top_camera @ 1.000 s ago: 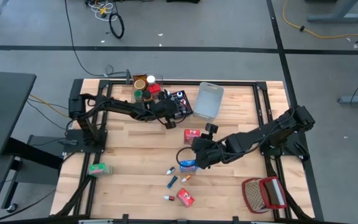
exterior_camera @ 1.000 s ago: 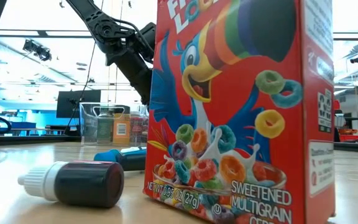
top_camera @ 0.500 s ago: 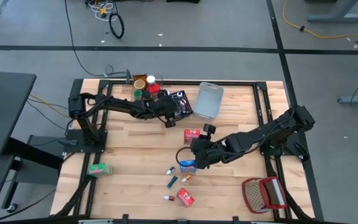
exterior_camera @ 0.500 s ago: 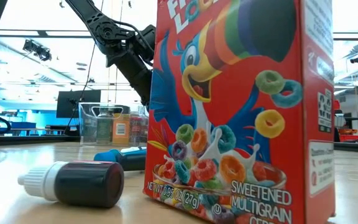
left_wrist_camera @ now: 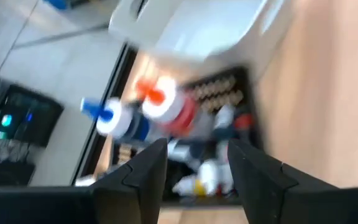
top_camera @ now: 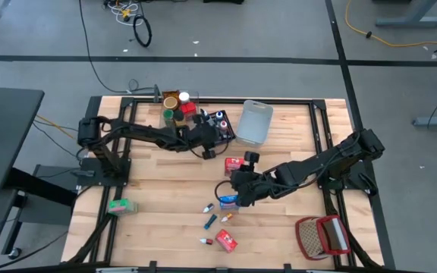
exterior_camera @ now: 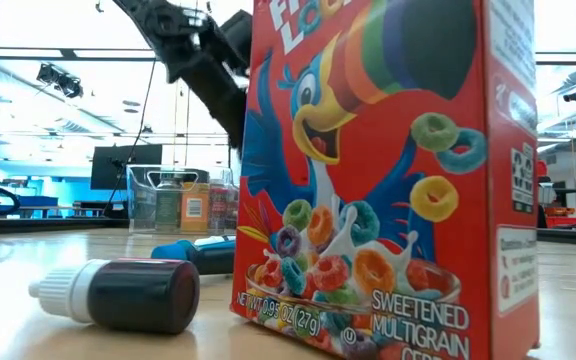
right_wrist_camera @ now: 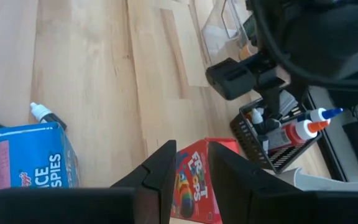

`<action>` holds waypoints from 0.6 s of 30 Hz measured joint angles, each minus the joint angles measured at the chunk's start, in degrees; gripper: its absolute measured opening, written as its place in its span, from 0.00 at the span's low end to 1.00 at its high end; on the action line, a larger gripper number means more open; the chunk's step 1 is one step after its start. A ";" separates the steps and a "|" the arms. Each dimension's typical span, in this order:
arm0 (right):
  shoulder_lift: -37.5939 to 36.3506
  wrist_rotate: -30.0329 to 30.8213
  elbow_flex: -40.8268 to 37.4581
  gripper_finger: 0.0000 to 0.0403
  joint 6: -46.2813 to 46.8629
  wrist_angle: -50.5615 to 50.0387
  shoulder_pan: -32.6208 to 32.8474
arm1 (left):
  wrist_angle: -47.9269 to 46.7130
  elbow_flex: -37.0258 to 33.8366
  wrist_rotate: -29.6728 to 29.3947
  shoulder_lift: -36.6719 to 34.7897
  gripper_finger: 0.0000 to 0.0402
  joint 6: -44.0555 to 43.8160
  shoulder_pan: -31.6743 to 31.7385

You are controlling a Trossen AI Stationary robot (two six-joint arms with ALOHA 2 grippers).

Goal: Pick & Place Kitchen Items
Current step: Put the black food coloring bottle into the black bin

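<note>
My left gripper [top_camera: 206, 149] [left_wrist_camera: 197, 168] hangs open just in front of the black bin [top_camera: 220, 125], nothing between its fingers. The bin holds small bottles [left_wrist_camera: 160, 109]. My right gripper [top_camera: 234, 186] [right_wrist_camera: 191, 155] hovers above the table's middle, with only a narrow gap between its fingers and nothing in it. Below it a red cereal box [top_camera: 234, 163] [right_wrist_camera: 194, 180] and a blue box [top_camera: 230, 201] [right_wrist_camera: 33, 165] rest on the table. Several tiny tubes [top_camera: 212, 220] and another red cereal box [top_camera: 227, 241] [exterior_camera: 388, 180] lie near the front edge.
A clear bin with jars [top_camera: 177, 106] stands at the far left, a grey-blue bin [top_camera: 255, 123] beside the black one. A red-and-white wire basket [top_camera: 322, 236] sits at the near right corner, a green box [top_camera: 118, 205] at the near left. A dark tube [exterior_camera: 118, 293] lies on its side.
My left gripper has risen a little and drawn slightly back from the black bin. My right gripper has stayed in place and rolled a little at the wrist. No object on the table has moved.
</note>
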 joint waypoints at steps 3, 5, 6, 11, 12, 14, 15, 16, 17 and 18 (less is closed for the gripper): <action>0.00 0.00 -0.02 0.25 -1.49 0.19 -0.04 | -3.69 0.95 0.10 -2.57 0.45 -1.11 -3.44; 0.01 0.01 -0.02 0.25 -1.55 0.32 -0.04 | -8.21 1.72 0.15 -4.73 0.44 -2.93 -5.97; 0.00 0.01 -0.02 0.25 -1.54 0.51 -0.04 | -11.39 1.98 0.20 -6.24 0.44 -3.78 -7.18; 0.00 0.07 -0.02 0.25 0.10 0.97 -0.04 | -24.74 2.52 0.34 -14.89 0.42 -15.82 -12.30; 0.00 0.02 -0.02 0.25 0.18 1.09 -0.04 | -26.82 2.43 0.41 -16.88 0.42 -19.36 -13.15; 0.02 0.02 -0.02 0.25 -0.09 2.00 -0.04 | -29.70 1.71 0.37 -20.88 0.42 -25.07 -15.16; 0.02 0.03 -0.02 0.25 -0.35 2.32 -0.03 | -30.34 0.98 0.18 -22.91 0.42 -26.74 -16.54; 0.02 0.03 -0.02 0.25 -0.80 2.40 -0.02 | -29.92 -0.09 -0.19 -24.80 0.42 -27.38 -18.07; 0.02 -0.03 -0.02 0.25 -1.17 2.81 -0.02 | -28.44 -1.48 -0.38 -26.82 0.42 -27.92 -19.64; 0.02 0.00 -0.02 0.25 -1.47 3.08 -0.02 | -27.30 -3.07 -0.67 -28.74 0.42 -28.49 -21.42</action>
